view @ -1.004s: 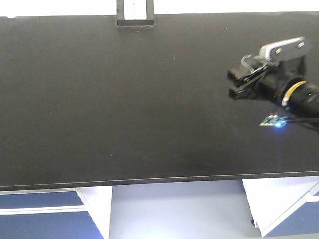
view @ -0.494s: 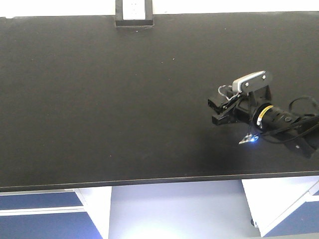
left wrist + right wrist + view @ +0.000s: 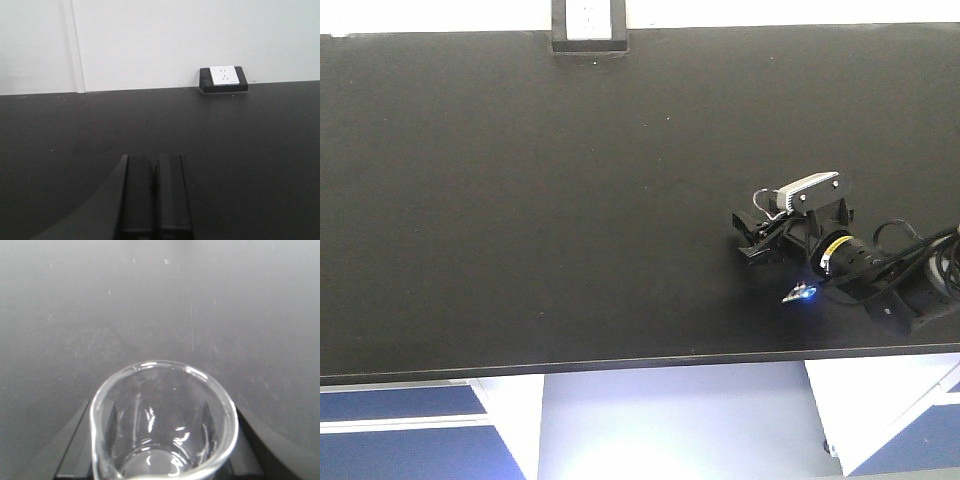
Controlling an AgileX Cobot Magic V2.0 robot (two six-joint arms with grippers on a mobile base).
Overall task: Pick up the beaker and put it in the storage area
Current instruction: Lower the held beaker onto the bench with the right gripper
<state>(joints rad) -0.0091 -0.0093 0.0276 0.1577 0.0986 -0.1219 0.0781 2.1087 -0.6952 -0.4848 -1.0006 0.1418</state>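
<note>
Right hand [image 3: 747, 237] grasps small clear glass beaker [image 3: 161, 416], seemingly low over matte-black bench [image 3: 520, 200] for set-down. Left hand [image 3: 154, 161] clenched, empty.

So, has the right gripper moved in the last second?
Yes. In the front view the right gripper, holding the beaker, has shifted left and toward the countertop's front edge, farther from the rear edge where the wall outlet sits.

Empty clear glass beaker [image 3: 161, 432], gripped by right claw [image 3: 748, 237], over bare matte-black storage area [image 3: 520, 200].
</note>
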